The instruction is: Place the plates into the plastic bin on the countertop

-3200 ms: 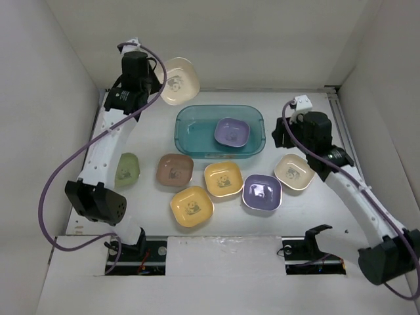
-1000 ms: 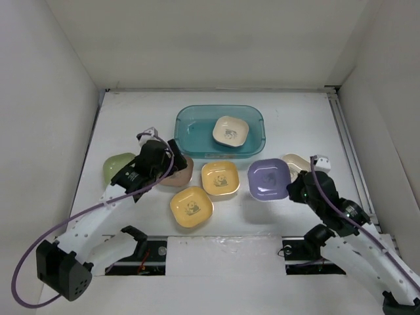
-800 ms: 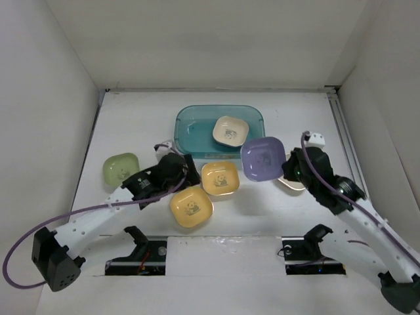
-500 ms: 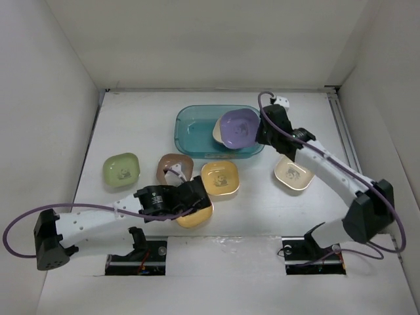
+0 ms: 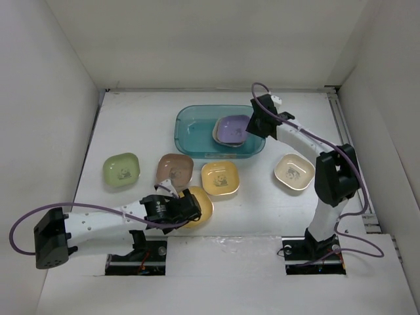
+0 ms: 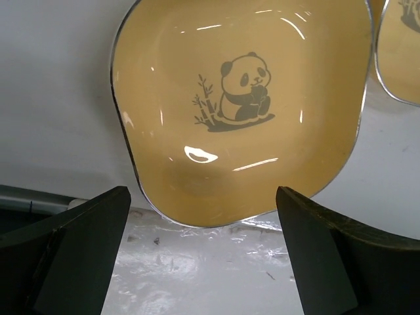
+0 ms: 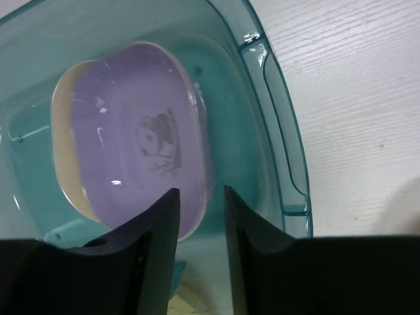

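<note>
The teal plastic bin (image 5: 197,134) stands on the white countertop (image 5: 131,121). Inside it a purple plate (image 5: 231,129) (image 7: 131,131) lies on a cream plate (image 7: 60,131). My right gripper (image 5: 252,125) (image 7: 200,203) hovers over the purple plate's right rim, jaws slightly parted, holding nothing. My left gripper (image 5: 190,205) (image 6: 202,197) is wide open around the near edge of a yellow panda plate (image 5: 205,207) (image 6: 243,105), without touching it. On the countertop lie green (image 5: 122,169), brown (image 5: 175,169), yellow-orange (image 5: 220,178) and cream (image 5: 293,172) plates.
White walls close in the countertop on the left, back and right. A shiny strip (image 6: 216,262) runs along the near edge just below the yellow plate. The right arm (image 5: 331,177) stretches over the space beside the cream plate.
The right gripper lowered the purple plate onto the cream plate in the bin and parted its jaws. The left gripper slid nearer, to the yellow plate's near edge.
</note>
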`<state>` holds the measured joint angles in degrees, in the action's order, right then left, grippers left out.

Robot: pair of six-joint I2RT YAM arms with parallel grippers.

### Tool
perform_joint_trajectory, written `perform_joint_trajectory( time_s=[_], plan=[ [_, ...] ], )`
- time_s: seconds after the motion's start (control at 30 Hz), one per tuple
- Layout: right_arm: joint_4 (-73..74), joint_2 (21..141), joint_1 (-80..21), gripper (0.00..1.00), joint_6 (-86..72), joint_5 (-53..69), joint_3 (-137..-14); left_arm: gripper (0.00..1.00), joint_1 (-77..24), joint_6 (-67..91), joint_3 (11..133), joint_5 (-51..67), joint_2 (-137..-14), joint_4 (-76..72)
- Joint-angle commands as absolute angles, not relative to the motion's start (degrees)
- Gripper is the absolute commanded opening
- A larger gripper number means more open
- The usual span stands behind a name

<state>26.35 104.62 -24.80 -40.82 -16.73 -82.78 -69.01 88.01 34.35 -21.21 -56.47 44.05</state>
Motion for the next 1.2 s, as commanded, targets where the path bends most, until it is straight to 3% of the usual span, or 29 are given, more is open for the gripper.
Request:
perform_joint_trajectory(
  time_s=[0.0, 0.07, 0.1, 0.23, 0.27, 0.3, 0.4, 0.47, 0.73, 0.9, 1.1, 1.17],
  plan=[
    [21.54, 102.75, -24.96, 0.41, -39.48, -15.21, -86.48, 0.91, -69.26, 94.92, 32.87, -24.79, -55.37, 44.82],
    [20.74, 102.05, -26.36, 0.51, -37.71, -15.73, -87.27, 0.86, -69.26, 94.92, 33.39, -24.79, -57.65, 44.82],
    [20.74, 101.17, -26.37, 0.69, -36.05, -16.43, -87.97, 0.86, -69.26, 94.92, 33.92, -24.79, -58.53, 44.82],
    [18.74, 97.4, -27.07, 0.7, -33.5, -16.96, -87.98, 0.63, -69.26, 94.92, 35.24, -24.79, -63.27, 45.35],
    [17.76, 96.34, -27.07, 0.7, -33.49, -15.92, -86.85, 0.55, -69.26, 95.53, 35.24, -24.26, -64.93, 45.35],
    [16.88, 95.2, -27.07, 0.7, -32.96, -15.39, -85.27, 0.33, -69.26, 95.54, 35.24, -23.74, -65.65, 44.83],
    [14.16, 90.8, -26.46, 0.7, -31.65, -14.33, -83.41, 0.17, -69.95, 96.76, 35.24, -22.51, -67.49, 44.21],
    [14.15, 88.52, -25.93, 0.7, -30.42, -13.63, -82.79, 0.01, -71.97, 100.52, 35.24, -22.5, -67.5, 45.25],
    [14.67, 87.19, -21.98, 0.7, -27.16, -7.39, -81.31, 0.0, -83.93, 113.55, 50.15, -25.82, -71.88, 64.67],
    [15.38, 82.8, -20.84, 0.76, -23.65, -9.23, -73.95, 0.0, -83.94, 105.57, 60.27, -32.33, -75.14, 64.69],
    [15.72, 72.96, -14.08, 0.76, -17.76, -8.34, -65.31, 0.0, -81.41, 93.36, 76.07, -44.79, -79.53, 64.69],
    [16.26, 68.57, -12.66, 0.81, -16.97, -8.88, -61.8, 0.0, -77.1, 77.93, 79.79, -47.1, -81.03, 59.18]
  ],
)
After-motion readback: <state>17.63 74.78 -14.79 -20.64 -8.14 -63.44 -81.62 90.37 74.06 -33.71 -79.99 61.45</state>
